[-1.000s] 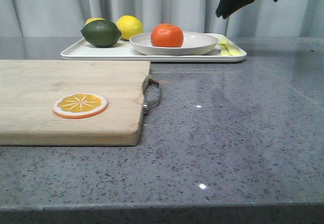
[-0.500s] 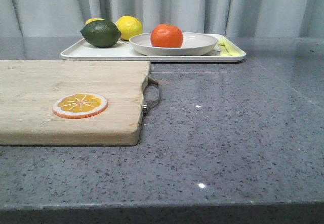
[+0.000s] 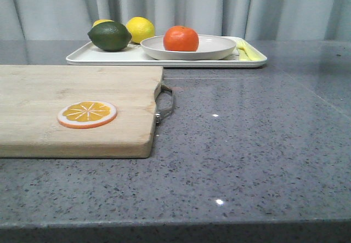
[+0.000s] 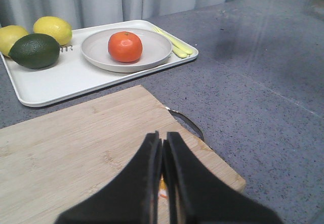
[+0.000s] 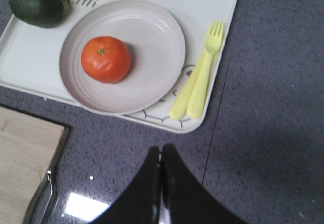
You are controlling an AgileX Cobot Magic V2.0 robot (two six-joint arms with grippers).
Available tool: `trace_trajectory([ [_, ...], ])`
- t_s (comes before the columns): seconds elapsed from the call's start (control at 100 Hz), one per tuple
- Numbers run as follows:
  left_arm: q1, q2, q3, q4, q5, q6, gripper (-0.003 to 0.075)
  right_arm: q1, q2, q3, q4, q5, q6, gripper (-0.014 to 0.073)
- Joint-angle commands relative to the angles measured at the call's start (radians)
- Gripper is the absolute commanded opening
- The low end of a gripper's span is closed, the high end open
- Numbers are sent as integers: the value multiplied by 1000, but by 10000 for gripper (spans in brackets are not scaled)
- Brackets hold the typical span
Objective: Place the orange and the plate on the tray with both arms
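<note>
The orange (image 3: 181,38) rests in the round off-white plate (image 3: 216,50), and the plate sits on the rectangular tray (image 3: 109,57) at the back of the table. The wrist views show the same: orange (image 4: 125,46) on plate (image 4: 157,47) on tray (image 4: 66,77), and orange (image 5: 106,59) on plate (image 5: 152,47) on tray (image 5: 212,1). My left gripper (image 4: 162,138) is shut and empty, high over the wooden board. My right gripper (image 5: 161,150) is shut and empty, above the grey counter just short of the tray. Neither gripper shows in the front view.
A dark green lime (image 3: 109,35) and two yellow lemons (image 3: 140,28) lie on the tray's left part; a yellow fork and knife (image 5: 200,82) lie on its right. A wooden cutting board (image 3: 66,89) with a metal handle (image 3: 165,103) carries an orange slice (image 3: 87,114).
Earlier the right gripper hung at the top right of the front view; it has since risen out of that view. The objects on the table have not moved.
</note>
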Motion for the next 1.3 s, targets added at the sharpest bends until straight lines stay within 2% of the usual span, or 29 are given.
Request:
trace_trajectory([
  [0.0, 2, 2, -26, -1, -74, -3, -19, 0, -155, 95, -10, -108, -19, -67],
  [0.43, 2, 2, -26, 11, -74, -3, -19, 0, -624, 754, -15, -533, -127, -68],
  [0.7, 2, -14, -26, 15, -74, -3, -19, 0, -863, 1119, -18, -779, -149, -68],
  [1.05, 2, -95, 0, 37, -76, -1, -19, 0, -1147, 1514, -18, -995, -190, -68],
  [1.29, 2, -174, 44, 37, -78, -3, -19, 0, -1326, 1687, -17, -1096, -190, -68],
])
